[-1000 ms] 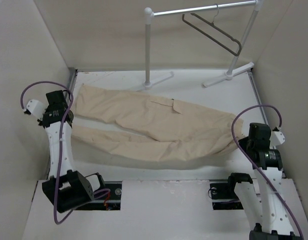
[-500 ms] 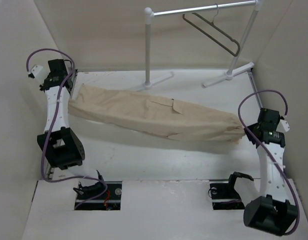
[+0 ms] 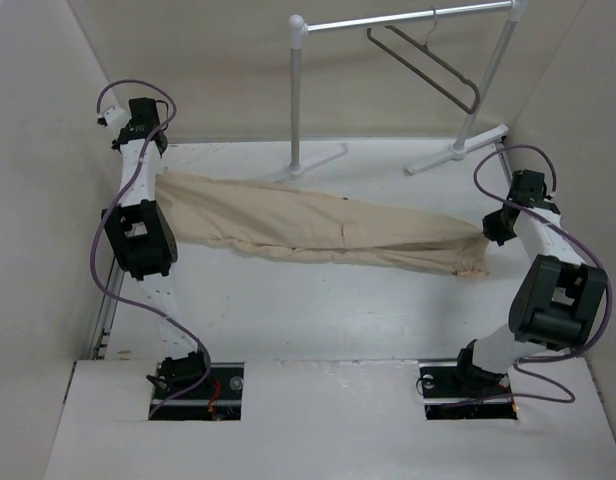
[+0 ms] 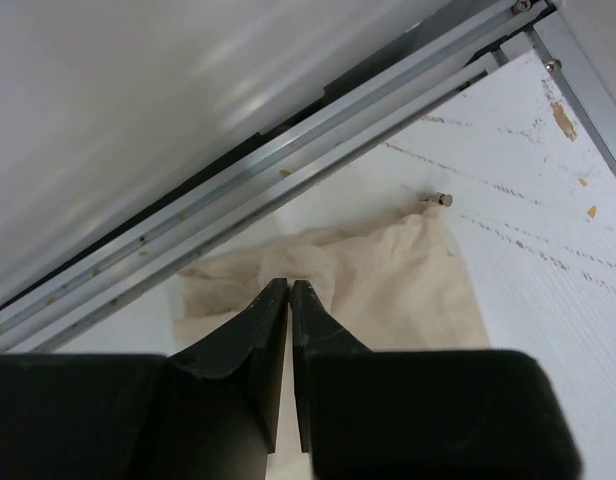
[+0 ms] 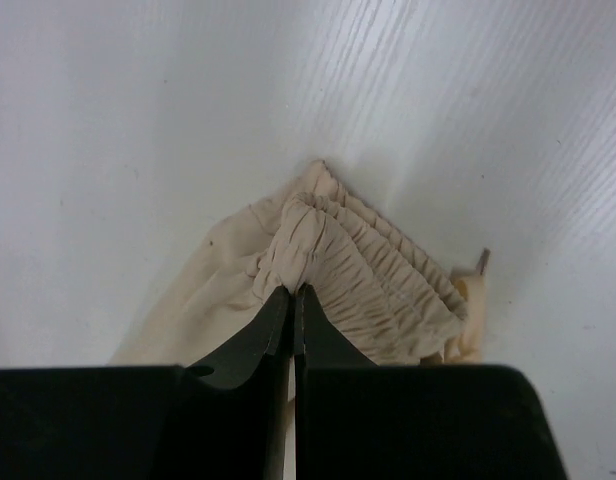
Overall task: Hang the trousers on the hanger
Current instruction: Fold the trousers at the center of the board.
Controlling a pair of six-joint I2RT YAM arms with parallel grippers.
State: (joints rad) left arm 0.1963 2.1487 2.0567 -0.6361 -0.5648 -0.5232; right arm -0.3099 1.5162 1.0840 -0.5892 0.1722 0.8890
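Pulling up both ends had turned the flat trousers (image 3: 318,235) into 1 narrow folded band, stretched L-R across the table (image 3: 318,310), vs 1 s before. L gripper (image 4: 289,285) was clamped on 1 end, R gripper (image 5: 292,292) nipped the elastic-gathered end, jaws closed. Hanger (image 3: 428,62) hung on the rail (image 3: 388,20) at back, well apart; laying the trousers down looked next.

Bright, even overhead light; soft shadows; near wrist-view foregrounds slightly blurred.
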